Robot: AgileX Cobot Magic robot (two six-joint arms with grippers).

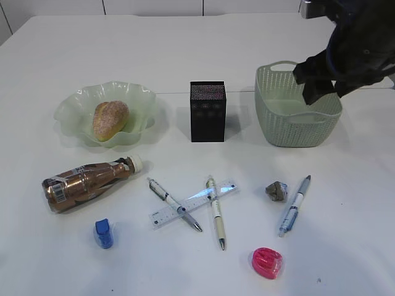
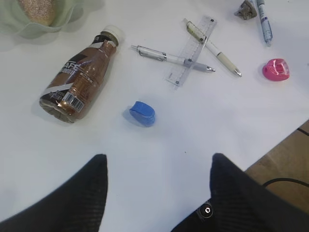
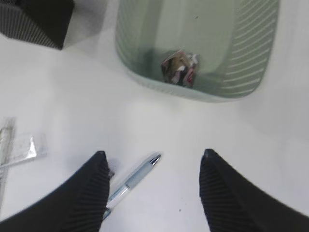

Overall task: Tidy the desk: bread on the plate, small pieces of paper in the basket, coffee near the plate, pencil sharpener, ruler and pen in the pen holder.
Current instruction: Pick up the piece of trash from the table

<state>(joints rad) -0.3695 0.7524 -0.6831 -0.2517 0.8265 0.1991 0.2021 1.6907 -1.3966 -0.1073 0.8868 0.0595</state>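
Note:
The bread (image 1: 111, 119) lies in the ruffled green plate (image 1: 74, 105). The coffee (image 1: 86, 184) lies on its side in front of the plate. Two pens (image 1: 174, 205) (image 1: 216, 211) cross the clear ruler (image 1: 194, 203), and a third pen (image 1: 294, 205) lies beside a crumpled paper (image 1: 276, 191). A blue pencil sharpener (image 1: 103, 233) and a pink one (image 1: 267, 263) sit near the front. My right gripper (image 1: 318, 83) (image 3: 154, 153) hangs open above the basket (image 1: 296, 117), which holds a paper wad (image 3: 179, 67). My left gripper (image 2: 158, 162) is open over bare desk, below the blue sharpener (image 2: 142, 113).
The black mesh pen holder (image 1: 208, 111) stands between plate and basket. The desk's front edge, with floor and a cable beyond it, shows at the lower right of the left wrist view.

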